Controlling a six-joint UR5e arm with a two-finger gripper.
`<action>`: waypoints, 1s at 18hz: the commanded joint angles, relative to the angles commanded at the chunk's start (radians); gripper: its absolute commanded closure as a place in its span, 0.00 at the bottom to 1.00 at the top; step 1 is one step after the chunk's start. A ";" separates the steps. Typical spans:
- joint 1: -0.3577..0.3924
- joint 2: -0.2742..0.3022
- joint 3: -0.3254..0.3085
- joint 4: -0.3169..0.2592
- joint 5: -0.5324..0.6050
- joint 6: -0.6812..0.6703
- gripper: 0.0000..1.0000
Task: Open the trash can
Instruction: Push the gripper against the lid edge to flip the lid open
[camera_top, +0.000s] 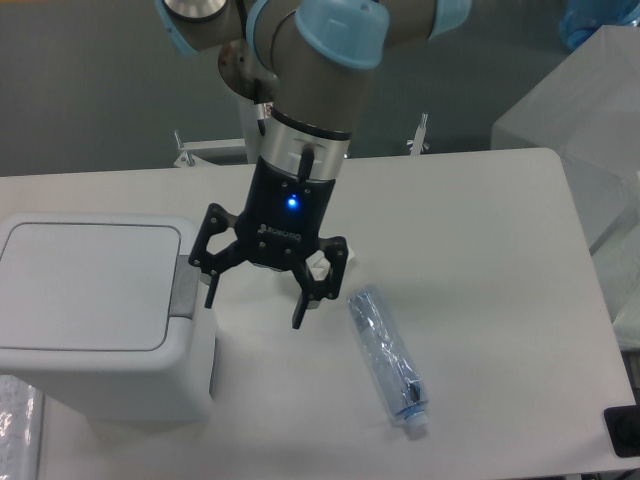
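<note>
The white boxy trash can (100, 330) stands at the left of the table, its flat lid (90, 285) shut. A grey push-button strip (184, 290) runs along its right rim. My gripper (255, 307) hangs just right of the can, pointing down, with its black fingers spread wide and nothing between them. The left fingertip (211, 297) is close beside the grey strip; I cannot tell if it touches it. The right fingertip (298, 319) hangs above the table.
A crushed clear plastic bottle (386, 358) with a blue cap lies on the table right of the gripper. A small white object (318, 268) sits behind the fingers. A grey covered box (590, 120) stands at the right edge. A black object (625, 430) sits at the bottom right corner.
</note>
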 joint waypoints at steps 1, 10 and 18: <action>0.000 0.009 -0.018 0.002 0.002 0.006 0.00; -0.011 0.025 -0.069 0.006 0.003 0.014 0.00; -0.031 0.020 -0.092 0.012 0.034 0.014 0.00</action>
